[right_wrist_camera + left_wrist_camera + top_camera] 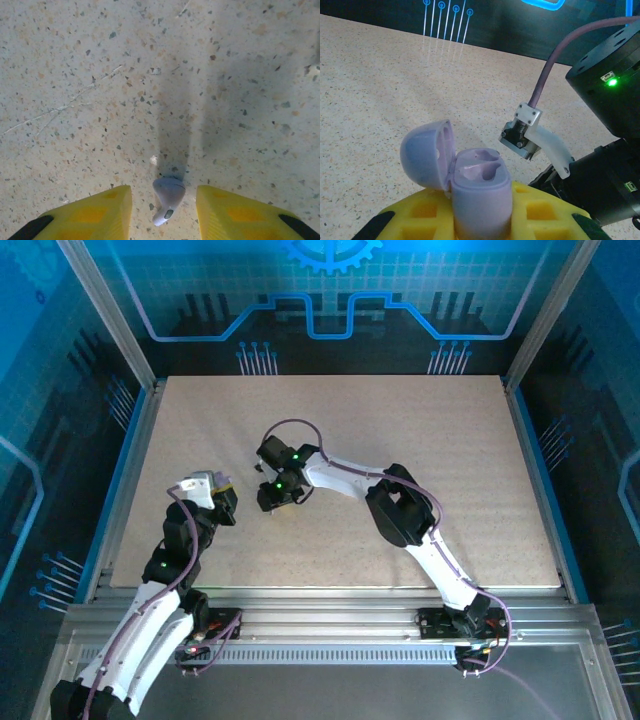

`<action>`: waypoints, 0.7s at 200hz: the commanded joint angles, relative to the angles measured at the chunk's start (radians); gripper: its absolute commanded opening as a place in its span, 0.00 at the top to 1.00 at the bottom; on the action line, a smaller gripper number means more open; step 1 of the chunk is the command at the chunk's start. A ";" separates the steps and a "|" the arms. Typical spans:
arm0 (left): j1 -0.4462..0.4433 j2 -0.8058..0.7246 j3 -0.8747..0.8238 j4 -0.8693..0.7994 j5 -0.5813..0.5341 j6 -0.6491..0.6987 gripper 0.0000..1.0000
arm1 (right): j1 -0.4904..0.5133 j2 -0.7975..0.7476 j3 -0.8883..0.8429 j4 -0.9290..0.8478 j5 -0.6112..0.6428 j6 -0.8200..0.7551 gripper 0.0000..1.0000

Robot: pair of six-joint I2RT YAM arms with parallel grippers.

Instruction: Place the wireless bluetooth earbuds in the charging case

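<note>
Pickup of an earbud (168,196) is the step in hand, I judge. It lies on the speckled table (100,75) between the spread yellow jaws of the right gripper (283,496), touched by neither. The left gripper (225,502) is clenched on the charging case (480,190), whose lid is hinged open. Next I need to close squarely on the small earbud, then carry it to the case's well.

left gripper (222,492): over table (420,430), left-centre | right gripper (277,497): just right of it, pointed down at tabletop
</note>
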 commanded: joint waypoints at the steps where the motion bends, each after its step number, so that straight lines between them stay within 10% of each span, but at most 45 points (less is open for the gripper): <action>1: 0.015 -0.011 0.027 0.015 0.006 -0.013 0.87 | 0.023 0.044 0.037 -0.024 -0.002 0.013 0.62; 140: 0.015 -0.004 0.032 -0.004 0.017 0.008 0.87 | 0.042 0.009 0.010 -0.011 0.066 0.024 0.76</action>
